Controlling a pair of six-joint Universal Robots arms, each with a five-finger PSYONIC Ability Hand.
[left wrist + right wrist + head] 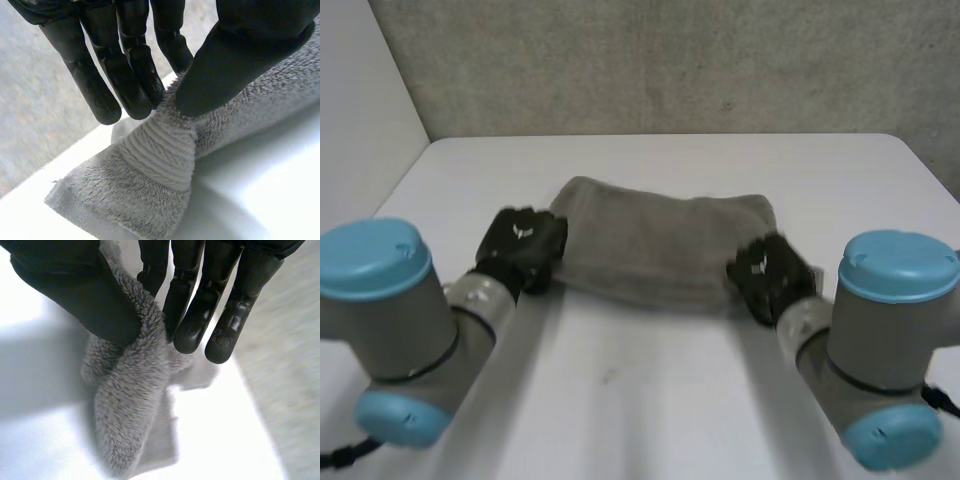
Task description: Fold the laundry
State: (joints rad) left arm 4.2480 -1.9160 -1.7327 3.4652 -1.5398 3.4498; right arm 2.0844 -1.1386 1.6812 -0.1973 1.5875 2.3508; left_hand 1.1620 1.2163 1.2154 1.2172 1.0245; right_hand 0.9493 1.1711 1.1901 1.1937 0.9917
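Observation:
A grey terry towel (660, 243) lies folded into a wide band across the middle of the white table (650, 400). My left hand (523, 243) is at the towel's left end, where it pinches a corner of the towel (160, 150) between thumb (220, 65) and straight fingers (135, 85). At the right end, near the front edge, my right hand (770, 277) pinches the fluffy towel (130, 400) between its thumb (95, 300) and fingers (200, 315). In both wrist views the pinched cloth is raised a little off the table.
A grey concrete wall (660, 60) stands behind the table's far edge. Bare white tabletop lies in front of the towel between my two arms, and also beyond the towel toward the wall.

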